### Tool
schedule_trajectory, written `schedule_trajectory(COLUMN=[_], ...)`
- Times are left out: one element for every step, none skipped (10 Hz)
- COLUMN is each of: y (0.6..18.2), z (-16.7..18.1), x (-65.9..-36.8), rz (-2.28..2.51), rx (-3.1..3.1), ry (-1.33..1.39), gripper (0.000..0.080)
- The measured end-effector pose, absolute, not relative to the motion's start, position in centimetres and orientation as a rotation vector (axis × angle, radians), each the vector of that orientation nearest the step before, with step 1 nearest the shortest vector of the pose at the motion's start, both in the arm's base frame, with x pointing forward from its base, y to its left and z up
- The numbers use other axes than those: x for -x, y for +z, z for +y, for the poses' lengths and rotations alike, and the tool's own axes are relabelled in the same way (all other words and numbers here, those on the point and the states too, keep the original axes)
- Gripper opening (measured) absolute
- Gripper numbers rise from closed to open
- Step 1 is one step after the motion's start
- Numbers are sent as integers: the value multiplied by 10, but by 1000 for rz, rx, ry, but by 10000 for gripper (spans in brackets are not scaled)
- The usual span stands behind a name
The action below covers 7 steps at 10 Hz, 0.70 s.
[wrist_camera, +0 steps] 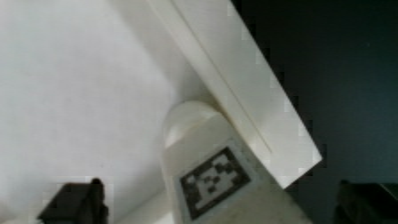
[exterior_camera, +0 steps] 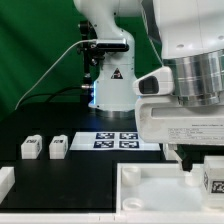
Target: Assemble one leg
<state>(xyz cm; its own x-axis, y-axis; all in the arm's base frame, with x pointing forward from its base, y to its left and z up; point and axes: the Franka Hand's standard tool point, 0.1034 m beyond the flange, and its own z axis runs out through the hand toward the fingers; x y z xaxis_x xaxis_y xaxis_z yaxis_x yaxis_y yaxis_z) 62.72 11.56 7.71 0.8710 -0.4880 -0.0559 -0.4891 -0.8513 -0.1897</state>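
Note:
A leg (wrist_camera: 217, 170), a stubby white block with a black-and-white tag, stands at a corner of the large white panel (wrist_camera: 71, 90), against its raised edge. My gripper (wrist_camera: 219, 206) is open. Its dark fingertips (wrist_camera: 75, 200) straddle the leg with gaps on both sides. In the exterior view the gripper (exterior_camera: 200, 160) hangs low at the right over the panel (exterior_camera: 150, 195), with the tagged leg (exterior_camera: 213, 180) just under it. Two more legs (exterior_camera: 31, 147) (exterior_camera: 57, 147) lie on the black table at the exterior view's left.
The marker board (exterior_camera: 118, 140) lies flat in the middle of the table, in front of the arm's base (exterior_camera: 108, 90). Another white part (exterior_camera: 5, 181) shows at the exterior view's lower left edge. A cable runs behind on the left.

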Motion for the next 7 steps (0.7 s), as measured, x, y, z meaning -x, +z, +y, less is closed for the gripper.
schedule_trajectory(y=[79,81,80,80,79,78,78], z=[117,120,120,120,121,118,118], x=[-629,-635,-634,-634,-633,-631,-631], rz=[420,371,406,432,565,727,857], rx=[2965,2973,2967,2963,2936,2905,2871], ry=[4,-13,-8,-6,8,33,44], gripper=[649,649,522,522,338,304,304])
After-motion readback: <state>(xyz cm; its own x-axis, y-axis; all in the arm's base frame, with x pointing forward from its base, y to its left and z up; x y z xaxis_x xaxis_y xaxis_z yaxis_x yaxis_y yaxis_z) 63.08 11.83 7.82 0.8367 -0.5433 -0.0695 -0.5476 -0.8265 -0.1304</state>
